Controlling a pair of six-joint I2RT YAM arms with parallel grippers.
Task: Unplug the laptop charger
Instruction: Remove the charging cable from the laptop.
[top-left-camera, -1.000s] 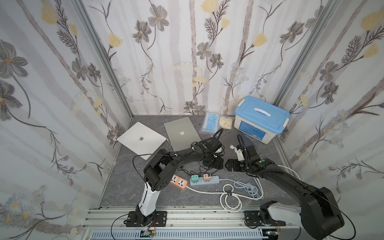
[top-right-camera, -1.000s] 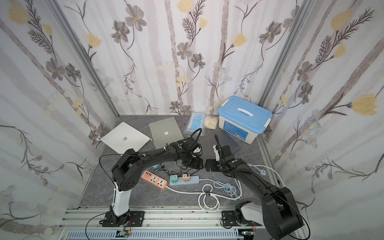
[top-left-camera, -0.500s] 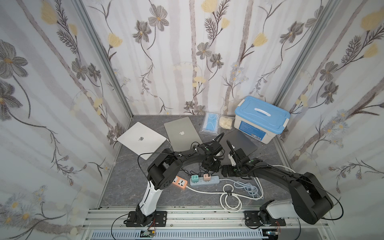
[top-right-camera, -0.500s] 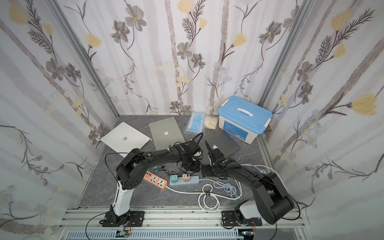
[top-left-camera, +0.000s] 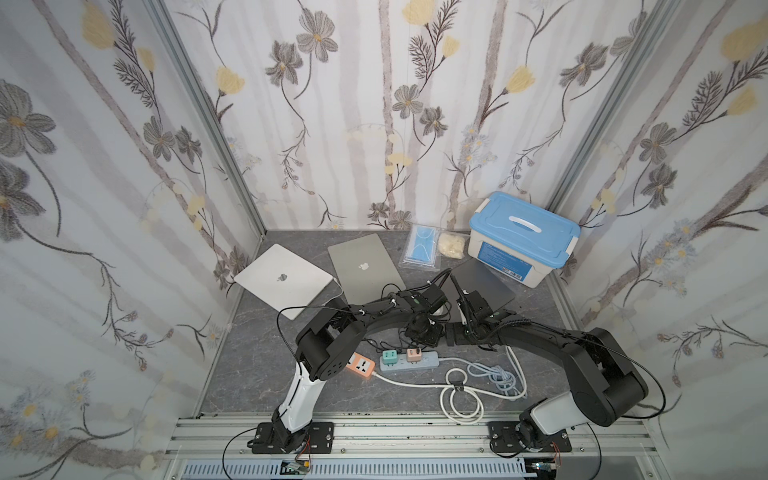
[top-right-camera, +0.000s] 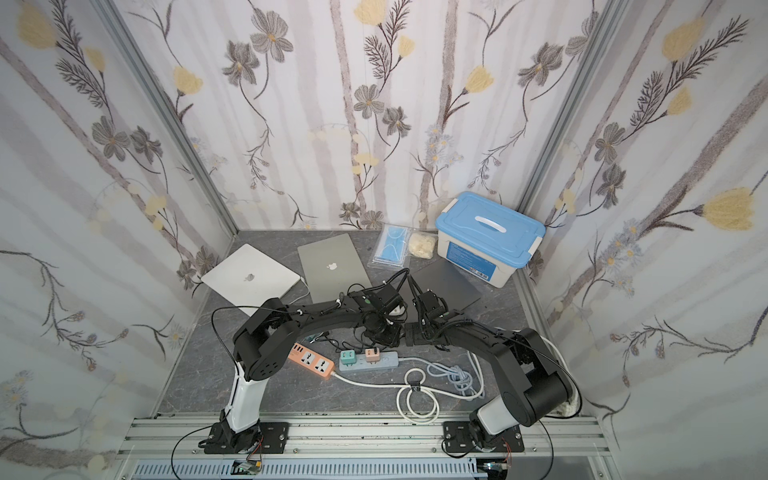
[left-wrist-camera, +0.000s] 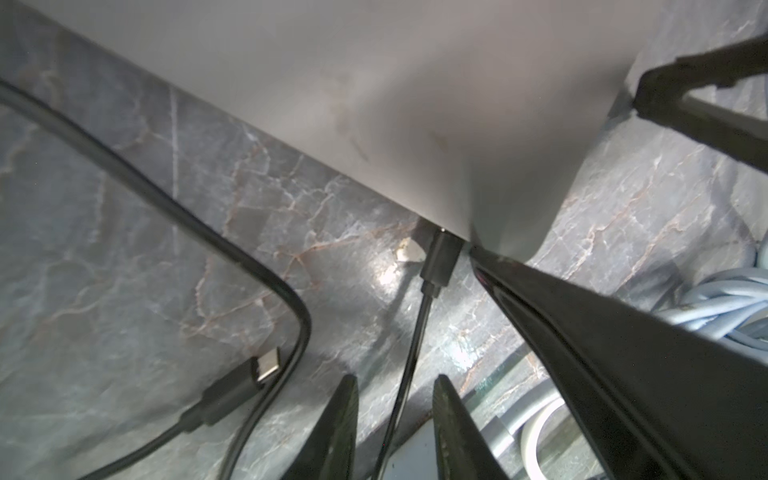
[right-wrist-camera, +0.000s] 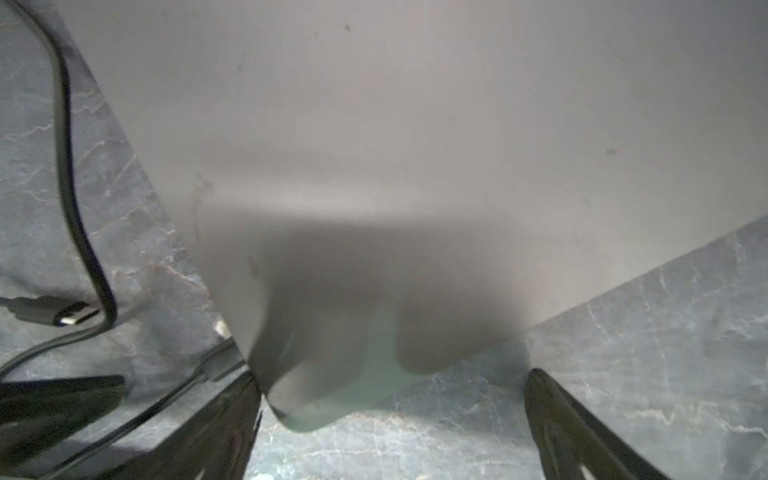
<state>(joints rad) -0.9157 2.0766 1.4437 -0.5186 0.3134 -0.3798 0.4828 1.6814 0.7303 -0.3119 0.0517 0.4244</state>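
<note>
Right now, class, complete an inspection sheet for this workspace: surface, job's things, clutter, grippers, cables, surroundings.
Surface: grey marbled tabletop, no spill seen.
Job's things: dark grey closed laptop; black charger plug seated in its edge.
Clutter: pale silver closed laptop; darker silver closed laptop; blue face-mask packet; blue-lidded white plastic box; orange power strip; pale power strip.
Grippers: left gripper open, jaws either side of the thin black charger cable; right gripper open, straddling the dark laptop's corner.
Cables: unconnected black plug lying loose; white cord; pale blue bundled cord.
Surroundings: floral wallpapered walls; aluminium rail at the front.
</note>
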